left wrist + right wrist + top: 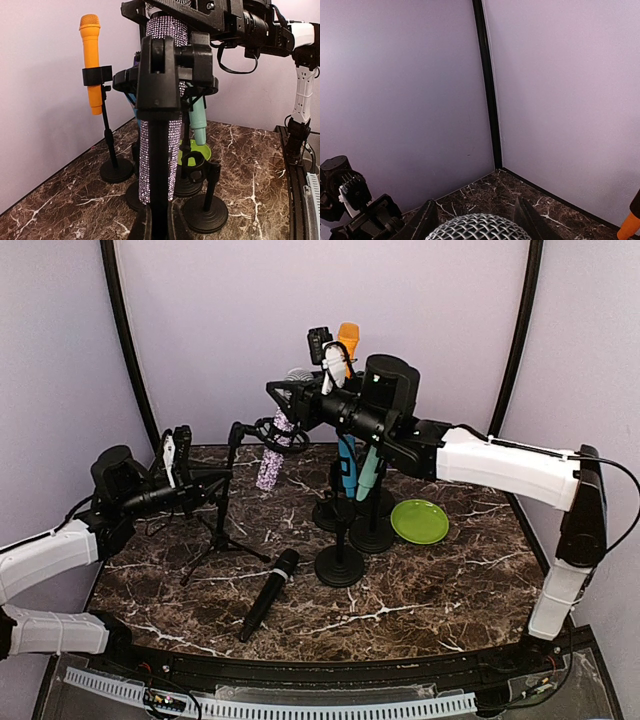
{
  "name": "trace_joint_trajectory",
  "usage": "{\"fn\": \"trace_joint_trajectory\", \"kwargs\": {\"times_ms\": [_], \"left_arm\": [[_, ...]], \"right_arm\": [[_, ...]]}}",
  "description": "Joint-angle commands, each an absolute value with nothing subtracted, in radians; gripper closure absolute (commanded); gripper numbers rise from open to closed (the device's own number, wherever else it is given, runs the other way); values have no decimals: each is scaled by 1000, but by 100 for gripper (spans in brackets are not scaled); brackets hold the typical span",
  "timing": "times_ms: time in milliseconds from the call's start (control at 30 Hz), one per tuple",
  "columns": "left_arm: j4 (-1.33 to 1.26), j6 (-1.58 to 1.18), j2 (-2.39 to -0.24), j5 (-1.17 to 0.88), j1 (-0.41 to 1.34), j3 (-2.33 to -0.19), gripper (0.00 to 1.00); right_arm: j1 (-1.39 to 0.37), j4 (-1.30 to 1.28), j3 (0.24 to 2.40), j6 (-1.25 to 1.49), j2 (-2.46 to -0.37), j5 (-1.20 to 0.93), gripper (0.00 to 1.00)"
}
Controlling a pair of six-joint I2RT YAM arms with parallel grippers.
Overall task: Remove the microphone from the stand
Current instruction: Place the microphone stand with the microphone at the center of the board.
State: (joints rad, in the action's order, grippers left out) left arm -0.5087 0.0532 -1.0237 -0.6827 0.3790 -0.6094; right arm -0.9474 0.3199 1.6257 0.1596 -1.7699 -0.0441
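Fingers of my right gripper [475, 207] flank the mesh head of the sparkly microphone [270, 465]; I cannot tell whether they grip it. My left gripper [159, 225] clamps the tripod stand [218, 525].

No lettering, label, brand or number can be read in any view: not on the rhinestone microphone [167, 27], tripod stand [219, 515], orange microphone [91, 60] or green plate [420, 521].

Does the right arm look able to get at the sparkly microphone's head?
Likely yes: the right gripper sits over the microphone, a finger either side of its mesh head, nothing between. The left gripper grips the stand lower down.
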Motion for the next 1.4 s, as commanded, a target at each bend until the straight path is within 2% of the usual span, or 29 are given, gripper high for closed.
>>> {"fn": "trace_joint_trajectory", "kwargs": {"times_ms": [0,200,333,633,1067,1300,1367], "left_arm": [[-586,108,-975,-558,382,-553,100],[-627,101,-949,-495,381,-463,100],[-778,89,-997,-496,382,-400,100],[-961,-53,-1215,-563,382,-437,100],[-1032,-118,-1311,-540,452,-471,100],[-1045,-153,-1335,-528,495,-456,95],[-1061,-165,-1330,-502,495,-437,90]], "right_arm": [[-989,554,1631,79,-1797,-31,76],[-1002,573,1667,51,-1864,-44,78],[-1013,539,1689,8,-1889,-38,78],[-1022,479,1688,-62,-1878,-7,78],[-1023,346,1704,-124,-1833,56,77],[-1023,341,1673,-131,-1805,81,77],[-1023,336,1670,-128,-1805,76,76]]}}
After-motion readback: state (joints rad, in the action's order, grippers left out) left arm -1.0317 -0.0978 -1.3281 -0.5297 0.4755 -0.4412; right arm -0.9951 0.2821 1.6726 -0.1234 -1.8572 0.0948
